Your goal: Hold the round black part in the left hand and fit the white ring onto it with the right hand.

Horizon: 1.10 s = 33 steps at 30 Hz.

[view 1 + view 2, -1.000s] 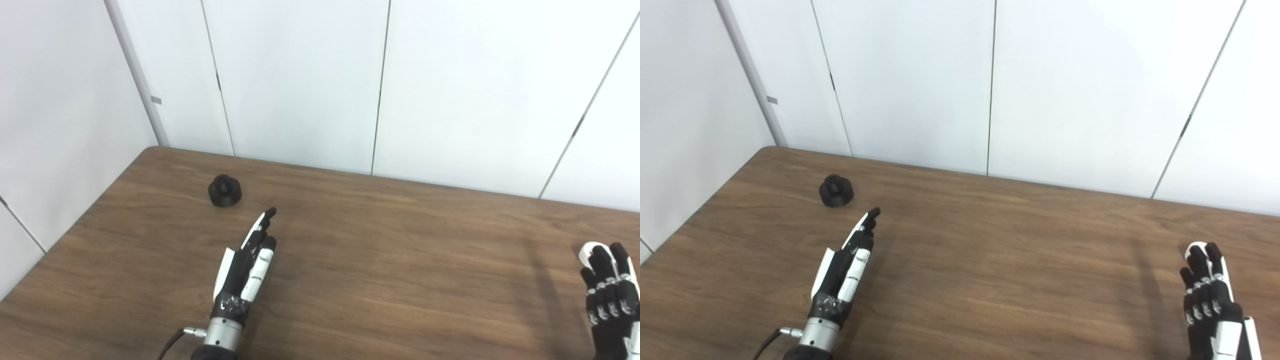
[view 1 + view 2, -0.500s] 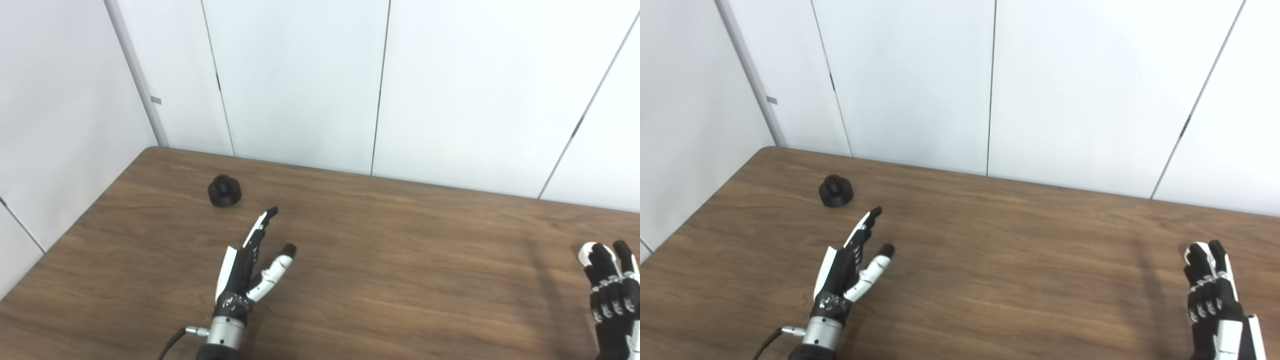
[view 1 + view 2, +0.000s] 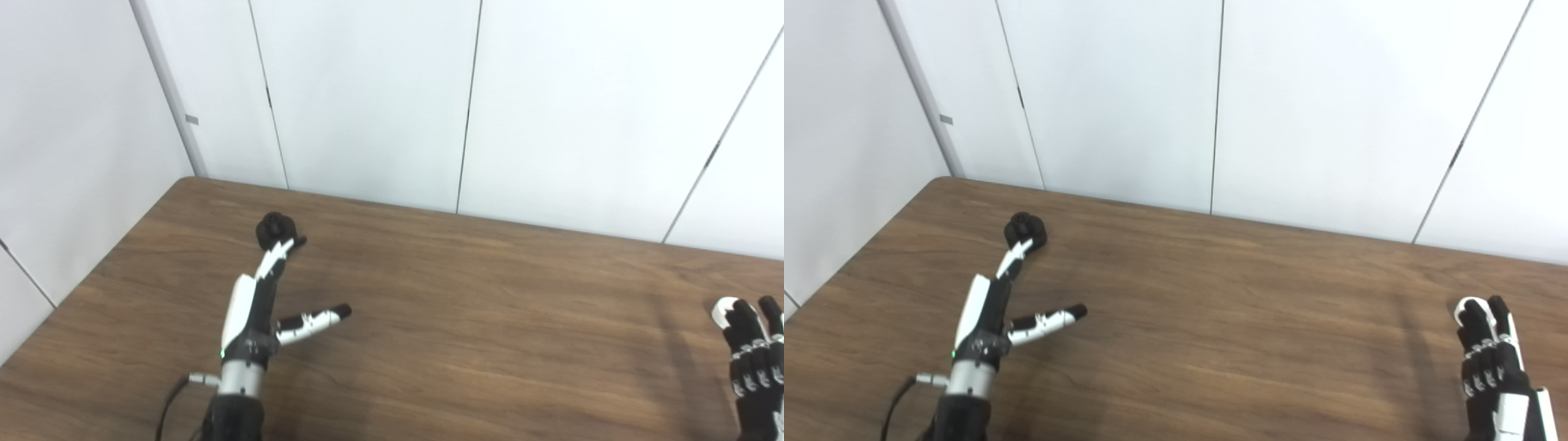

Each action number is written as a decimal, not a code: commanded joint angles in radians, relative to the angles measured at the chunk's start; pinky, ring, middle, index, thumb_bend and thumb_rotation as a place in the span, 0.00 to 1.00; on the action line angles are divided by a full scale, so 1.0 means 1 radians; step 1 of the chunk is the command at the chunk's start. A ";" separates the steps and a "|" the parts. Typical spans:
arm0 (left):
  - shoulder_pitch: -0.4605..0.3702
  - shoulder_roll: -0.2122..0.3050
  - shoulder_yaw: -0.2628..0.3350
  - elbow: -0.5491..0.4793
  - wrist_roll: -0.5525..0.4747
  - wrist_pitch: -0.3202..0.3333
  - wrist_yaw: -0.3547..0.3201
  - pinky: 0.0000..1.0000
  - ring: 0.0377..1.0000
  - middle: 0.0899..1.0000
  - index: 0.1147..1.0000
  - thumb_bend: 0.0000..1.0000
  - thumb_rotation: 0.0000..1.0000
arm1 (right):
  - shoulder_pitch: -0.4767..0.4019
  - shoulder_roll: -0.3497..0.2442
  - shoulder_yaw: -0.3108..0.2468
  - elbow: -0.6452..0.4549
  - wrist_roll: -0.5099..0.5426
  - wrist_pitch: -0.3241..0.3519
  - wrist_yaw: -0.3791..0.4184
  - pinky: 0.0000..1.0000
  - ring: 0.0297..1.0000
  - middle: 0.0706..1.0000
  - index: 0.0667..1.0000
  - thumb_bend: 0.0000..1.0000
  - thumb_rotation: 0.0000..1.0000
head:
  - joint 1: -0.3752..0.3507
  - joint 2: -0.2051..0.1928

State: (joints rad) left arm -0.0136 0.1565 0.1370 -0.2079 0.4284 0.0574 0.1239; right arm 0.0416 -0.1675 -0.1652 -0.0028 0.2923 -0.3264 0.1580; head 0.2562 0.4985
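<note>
The round black part (image 3: 271, 224) stands on the wooden table (image 3: 465, 288) at the far left. My left hand (image 3: 254, 303) is open, its fingers stretched forward so the fingertips (image 3: 286, 246) overlap the part's near side in the view; the thumb sticks out to the right. Whether the fingertips touch the part is not clear. At the bottom right, my right hand (image 3: 754, 361) lies with fingers extended, back toward the camera. A curved white piece, likely the white ring (image 3: 721, 305), shows just beyond its fingertips and is mostly hidden by them.
White wall panels (image 3: 367, 98) rise directly behind the table's far edge and along its left side. The table's left edge (image 3: 92, 269) runs diagonally close to the black part. A cable (image 3: 168, 404) hangs from my left wrist.
My left hand has reached forward and to the left up to the black part, and its thumb has spread wide. My right hand has hardly moved.
</note>
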 commanded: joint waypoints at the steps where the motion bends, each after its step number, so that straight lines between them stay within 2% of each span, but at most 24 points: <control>1: -0.043 0.031 0.007 0.000 0.026 -0.014 0.027 1.00 1.00 0.97 0.87 0.97 0.29 | 0.078 0.015 0.001 0.101 0.002 -0.019 0.012 1.00 0.98 0.95 0.99 0.58 0.95 | 0.000 0.002; 11: -0.135 0.113 0.010 0.076 0.165 0.131 0.049 1.00 1.00 0.96 0.83 0.99 0.35 | 0.084 0.019 0.006 0.097 -0.006 -0.011 0.009 1.00 0.97 0.94 0.98 0.60 0.93 | 0.006 0.006; 23: -0.221 0.190 0.023 0.234 0.187 0.189 0.114 1.00 1.00 0.94 0.82 0.99 0.37 | 0.084 0.021 0.005 0.098 -0.004 -0.011 0.011 1.00 0.97 0.93 0.97 0.60 0.92 | 0.010 0.008; 30: -0.258 0.221 0.030 0.320 0.161 0.174 0.152 1.00 1.00 0.95 0.81 0.98 0.35 | 0.082 0.022 0.008 0.103 -0.012 -0.016 0.010 1.00 0.96 0.92 0.96 0.57 0.91 | 0.012 0.009; 33: -0.283 0.232 0.029 0.353 0.165 0.216 0.145 1.00 1.00 0.96 0.82 0.98 0.36 | 0.082 0.020 0.009 0.106 -0.009 -0.018 0.015 1.00 0.96 0.92 0.96 0.58 0.91 | 0.014 0.009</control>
State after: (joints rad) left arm -0.2416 0.3508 0.1596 0.1518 0.5851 0.2655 0.2445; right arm 0.0429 -0.1664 -0.1630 -0.0021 0.2840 -0.3267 0.1611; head 0.2684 0.5062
